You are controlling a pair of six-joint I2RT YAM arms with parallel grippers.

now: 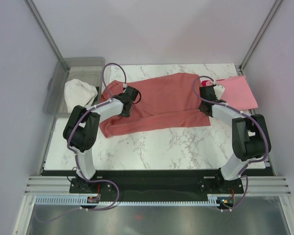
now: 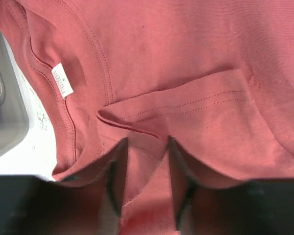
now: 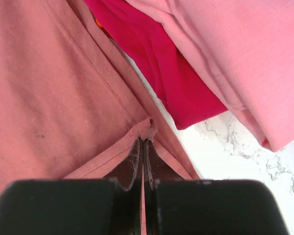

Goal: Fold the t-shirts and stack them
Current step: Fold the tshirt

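A dusty salmon-red t-shirt [image 1: 157, 103] lies spread across the marble table, collar to the left. My left gripper [image 1: 132, 93] is on its left end near the collar. In the left wrist view that gripper [image 2: 147, 142] stands open, its fingers pressed into the cloth [image 2: 186, 58] with a ridge of fabric between them beside a folded sleeve hem. My right gripper [image 1: 206, 93] [image 3: 143, 141] is shut on a pinched hem corner of the same shirt [image 3: 49, 88]. A folded light pink t-shirt [image 1: 240, 93] [image 3: 245, 54] lies at the right, on top of a bright red t-shirt [image 3: 181, 73].
A clear plastic bin [image 1: 83, 63] [image 2: 10, 117] stands on the table's back left corner with a white cloth [image 1: 80, 90] lying inside it. The shirt's white label [image 2: 62, 80] shows inside the collar. Bare marble [image 1: 176, 147] lies in front of the shirt.
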